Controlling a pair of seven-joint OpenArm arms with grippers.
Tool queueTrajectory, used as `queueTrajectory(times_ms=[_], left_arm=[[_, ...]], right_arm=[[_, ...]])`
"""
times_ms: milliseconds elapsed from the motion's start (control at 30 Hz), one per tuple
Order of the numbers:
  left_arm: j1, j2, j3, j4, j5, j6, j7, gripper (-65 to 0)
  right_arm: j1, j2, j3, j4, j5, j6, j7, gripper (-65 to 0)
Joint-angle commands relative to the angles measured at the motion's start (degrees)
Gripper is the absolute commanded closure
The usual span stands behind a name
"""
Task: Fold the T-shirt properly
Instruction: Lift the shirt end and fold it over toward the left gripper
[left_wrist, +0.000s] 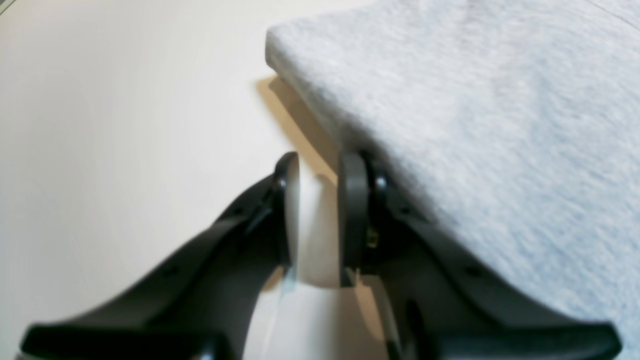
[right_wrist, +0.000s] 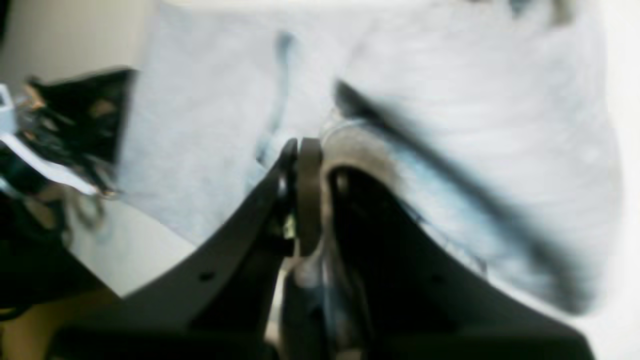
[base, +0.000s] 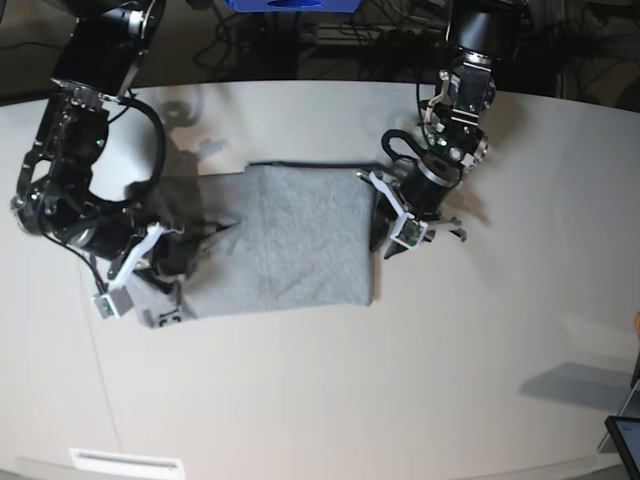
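Observation:
The heather-grey T-shirt (base: 300, 240) lies folded into a rough rectangle mid-table, plain side up. My left gripper (base: 383, 228) is at its right edge. In the left wrist view the left gripper (left_wrist: 320, 165) stands slightly open with bare table between its fingers, and one finger (left_wrist: 352, 200) rests against the T-shirt's folded edge (left_wrist: 475, 100). My right gripper (base: 190, 248) is at the shirt's bunched left end. In the blurred right wrist view the right gripper (right_wrist: 300, 150) is shut, with T-shirt cloth (right_wrist: 200, 125) gathered around its fingers.
The pale table (base: 350, 400) stretches wide in front of the shirt. Cables and a blue object (base: 290, 4) sit behind the far edge. A dark device (base: 625, 440) is at the lower right corner, and a white label (base: 125, 462) is at the front edge.

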Motion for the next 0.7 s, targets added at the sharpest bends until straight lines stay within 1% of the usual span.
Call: queueTrajectory(times_ms=[0,133,200,233,500,667], left_arm=[[0.14,-0.36,-0.04,0.18,1.09,-0.08,3.02,-13.9],[0.23,-0.45,0.05,0.18,1.09,-0.08,3.29,-13.9],[0.23,-0.45,0.05,0.18,1.09,-0.08,3.29,-13.9],[0.32,-0.45,0.05,0.18,1.09,-0.08,3.29,-13.9],[0.67,-0.45,0.14,0.18,1.09,-0.08,3.29,-13.9],[0.67,-0.36,0.14,0.18,1.09,-0.08,3.29,-13.9]], right_arm=[[0.77,0.14,-0.85,2.43,1.21,-0.83,1.42,-0.1],[-0.03,-0.3,-5.51,5.06,1.39,-5.93,1.77,-0.1],[-0.2,-0.65,-6.83,5.24,1.48,-7.33,1.86,-0.1],[-0.29,-1.35,-7.35,5.24,1.48,-7.77,1.86,-0.1],[-0.55,-3.46,-7.71,5.24,1.48,-7.86,1.77,-0.1],[-0.55,-5.75,-11.31,5.15,1.21,-8.13,1.86,-0.1]])
